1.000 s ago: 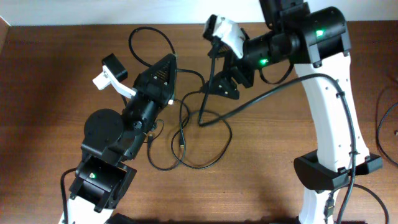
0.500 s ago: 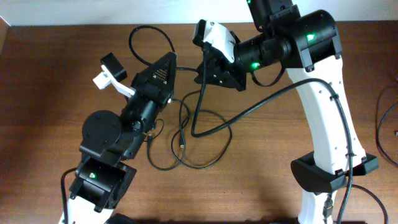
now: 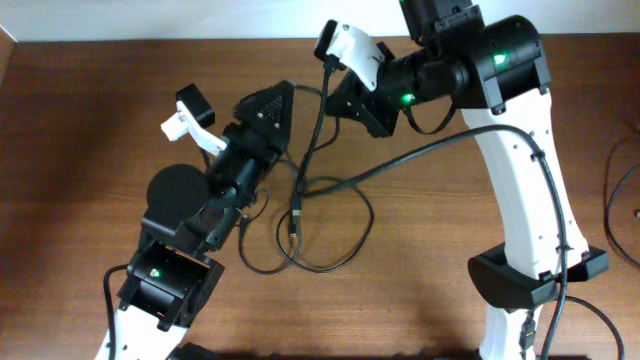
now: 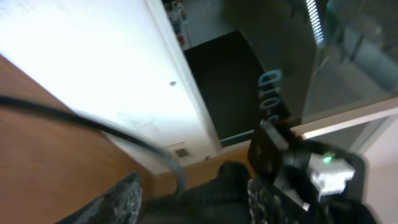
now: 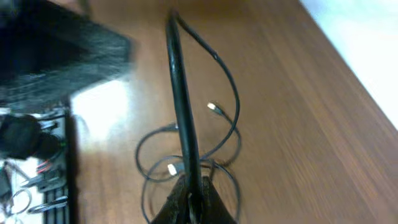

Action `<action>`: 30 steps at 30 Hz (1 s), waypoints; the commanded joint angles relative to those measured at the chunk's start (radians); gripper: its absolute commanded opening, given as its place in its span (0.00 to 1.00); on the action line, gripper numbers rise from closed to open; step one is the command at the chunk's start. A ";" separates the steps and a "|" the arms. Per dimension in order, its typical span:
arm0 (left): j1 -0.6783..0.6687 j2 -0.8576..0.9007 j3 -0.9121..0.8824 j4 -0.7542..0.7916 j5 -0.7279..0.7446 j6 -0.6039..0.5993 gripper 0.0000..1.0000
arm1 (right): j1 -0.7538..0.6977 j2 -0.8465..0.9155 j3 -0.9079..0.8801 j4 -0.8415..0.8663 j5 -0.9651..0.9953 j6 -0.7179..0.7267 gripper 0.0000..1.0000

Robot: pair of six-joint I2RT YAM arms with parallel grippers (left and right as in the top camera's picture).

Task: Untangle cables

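**Two arms, one tangle: tabletop and surroundings**

Surface: brown wood-grain tabletop (image 3: pixel 430 275), matte, with soft glare in places. A white wall (image 3: pixel 150 18) runs along its far edge. The left wrist view is blurred but shows the same white wall, a dark doorway (image 4: pixel 224 87) beside it and glazed panels further back.

Task item: the cables (image 3: pixel 296 212) lie mid-table in loose overlapping loops between the two arm bases. One small plug end rests on the wood inside the loops. One strand (image 5: pixel 180 93) rises from the pile, off the surface.

Right fingers (image 5: pixel 210 210): clenched on that strand, which is pinched between the tips and runs straight away from them towards the loops below.

Left fingers (image 4: pixel 124 202): released. The two tips stand apart with nothing gripped between them, pointing at the wall. A blurred black line crosses just ahead of them.

Obstructions: the left arm (image 3: pixel 215 190) lies over the left side of the loops and hides what is under it. The thicker arm wire (image 3: pixel 440 148) of the right arm (image 3: pixel 530 190) sweeps across above the tangle. More thin dark cords (image 3: pixel 612 215) sit at the tabletop's far right edge, well apart from the pile.
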 commanded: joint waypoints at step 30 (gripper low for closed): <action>0.001 0.282 0.006 -0.743 0.048 0.212 0.64 | -0.360 -0.288 0.076 -0.052 0.006 0.394 0.04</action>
